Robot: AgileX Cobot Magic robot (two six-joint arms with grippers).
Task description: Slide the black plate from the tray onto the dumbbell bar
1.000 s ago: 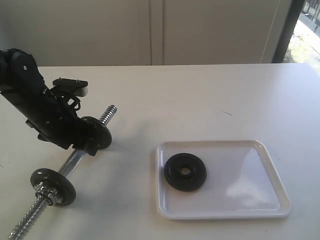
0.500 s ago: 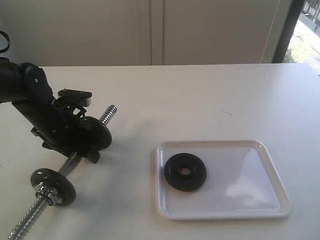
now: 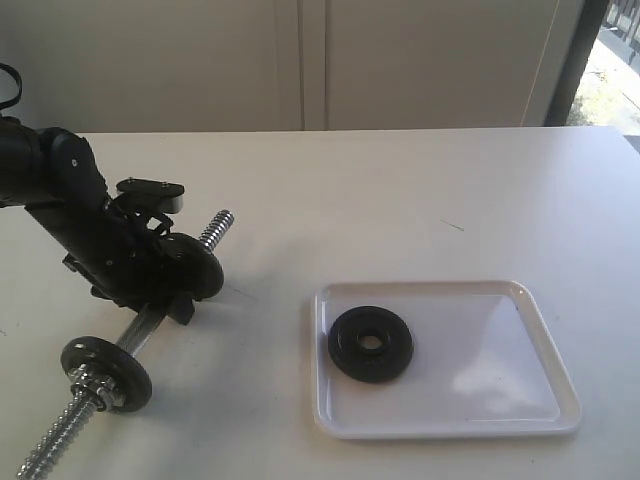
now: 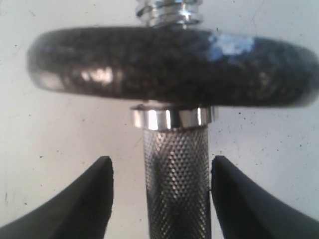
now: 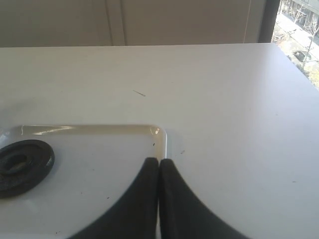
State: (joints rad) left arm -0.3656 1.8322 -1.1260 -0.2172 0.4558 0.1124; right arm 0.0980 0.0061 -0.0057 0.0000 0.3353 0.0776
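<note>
Left gripper (image 4: pixel 162 160) stood moderately open, fingers (image 4: pixel 94 199) straddling knurled dumbbell bar (image 4: pixel 177 189), gap each side, no contact seen. Right gripper (image 5: pixel 158 163) fingers pressed together, empty. Black plate (image 3: pixel 371 343) lay flat in left part of tray (image 3: pixel 480 350), well apart from bar.

Left gripper (image 4: pixel 160 162) low, jaws apart; right gripper (image 5: pixel 159 162) jaws together.

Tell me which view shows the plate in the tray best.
The exterior view: the whole plate, with its hole, lies flat in the tray. The right wrist view cuts it off at the edge. The left wrist view shows only another disc on the bar.
</note>
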